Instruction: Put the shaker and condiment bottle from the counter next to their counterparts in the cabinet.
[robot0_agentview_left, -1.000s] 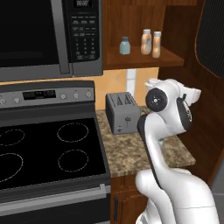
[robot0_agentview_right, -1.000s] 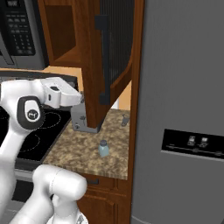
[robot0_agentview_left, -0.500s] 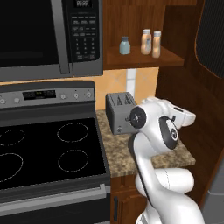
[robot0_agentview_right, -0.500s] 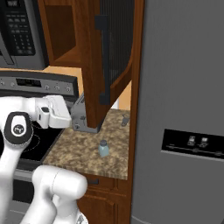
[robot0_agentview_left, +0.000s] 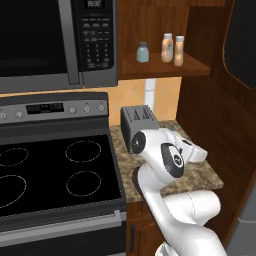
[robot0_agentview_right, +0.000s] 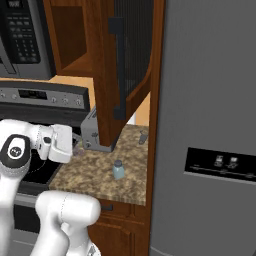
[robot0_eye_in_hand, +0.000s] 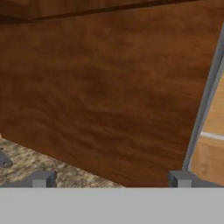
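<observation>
One shaker (robot0_agentview_right: 118, 169) stands upright on the speckled counter (robot0_agentview_right: 95, 175), near its front edge. On the open shelf of the cabinet (robot0_agentview_left: 165, 67) stand a matching blue-grey shaker (robot0_agentview_left: 143, 52) and two peach-orange condiment bottles (robot0_agentview_left: 167, 47), (robot0_agentview_left: 179, 50) side by side. My gripper (robot0_agentview_right: 75, 147) hangs low over the left of the counter, left of the counter shaker and apart from it. In the hand view the gripper (robot0_eye_in_hand: 111, 180) is open with nothing between its fingertips (robot0_eye_in_hand: 41, 179), facing a wooden wall just above the granite.
A grey toaster (robot0_agentview_left: 137, 120) sits at the back of the counter beside the black stovetop (robot0_agentview_left: 55, 170). The microwave (robot0_agentview_left: 55, 40) hangs left of the shelf. The cabinet door (robot0_agentview_right: 125, 65) stands open over the counter. A grey fridge (robot0_agentview_right: 210, 125) bounds the right side.
The arm has folded down, bringing the hand from shelf-ward height to just above the counter. The jaws have stayed open and empty. The shakers and bottles have not moved.
</observation>
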